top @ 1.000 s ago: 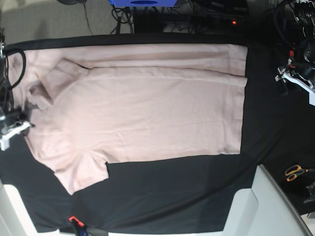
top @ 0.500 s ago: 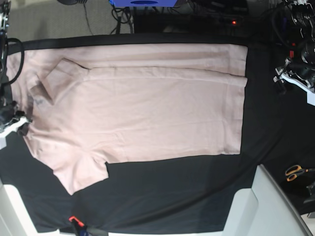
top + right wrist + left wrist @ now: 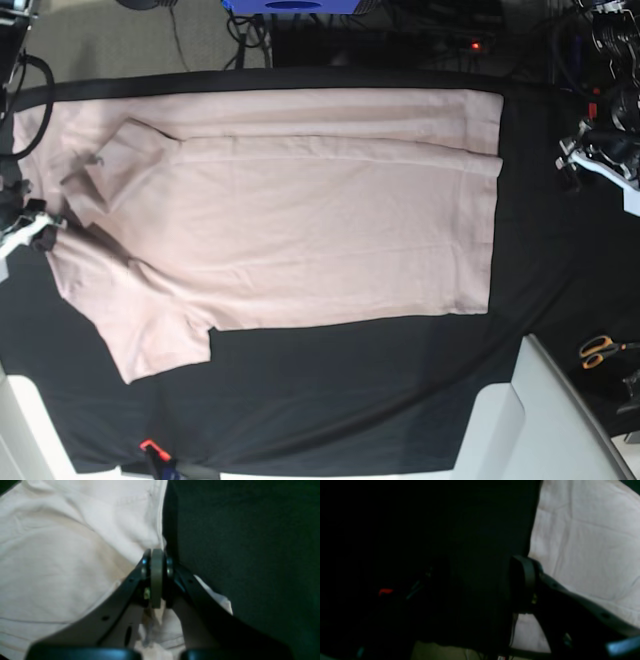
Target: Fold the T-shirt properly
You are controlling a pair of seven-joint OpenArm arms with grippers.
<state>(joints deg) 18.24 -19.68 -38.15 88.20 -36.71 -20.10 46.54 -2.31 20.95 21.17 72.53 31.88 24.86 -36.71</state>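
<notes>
The right gripper [image 3: 156, 580] is fully closed, its pads pressed together on the edge of the T-shirt [image 3: 62, 555], pinching pale fabric right where the shirt meets the black cloth [image 3: 250, 542]. In the base view this gripper [image 3: 38, 232] sits at the far left of the frame, at the shirt's collar end, with folds of fabric bunched just beside it.

The left gripper [image 3: 527, 585] shows both dark fingers in its wrist view, hanging over the boundary between black cloth [image 3: 470, 555] and shirt [image 3: 590, 542]; how far it is open cannot be told, and nothing appears to be held in it. In the base view it [image 3: 590, 155] is at the right edge of the frame, well apart from the shirt's hem.

The T-shirt [image 3: 300, 220] lies spread across the upper and middle part of the frame on the black cloth [image 3: 380, 390] covering the desk, its upper long side folded inward, one sleeve pointing toward the lower left.

At the lower right, orange-handled scissors [image 3: 600, 350] lie beside a white bin [image 3: 545, 410]; its inside is not visible.
</notes>
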